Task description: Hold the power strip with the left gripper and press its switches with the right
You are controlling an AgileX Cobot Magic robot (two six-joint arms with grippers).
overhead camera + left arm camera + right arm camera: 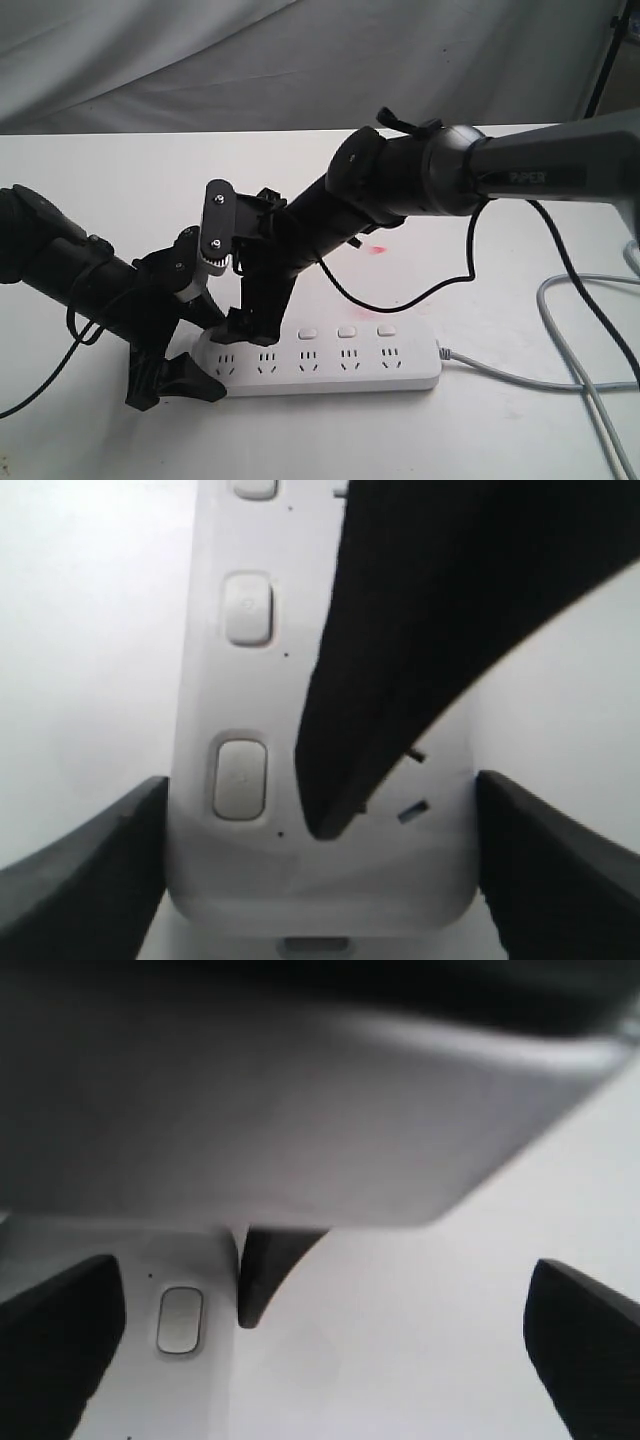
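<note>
The power strip (340,368) lies flat on the white table (120,200), stretched left to right in the exterior view. Its grey cord (520,378) runs off to the right. The left arm (70,270) comes in low from the left edge and slopes down to the strip's left end. The left gripper (322,780) straddles that end. Its two black fingers (90,870) sit one against each long side, clamping the strip across its width.

The right arm (560,165), lettered PIPER, reaches in from the upper right and across the middle. It bends at a joint and angles steeply down toward the left part of the strip, with its wrist close beside the left arm's wrist. The right gripper (322,1270) stands wide, its fingers far apart, and holds nothing. In the left wrist view one pointed finger (400,630) of it hangs over the strip's socket holes. The tip is just beside the end switch (240,778) and not on it; whether it touches the plastic cannot be told. In the exterior view three of the switches (347,330) show uncovered to the right of both grippers.
</note>
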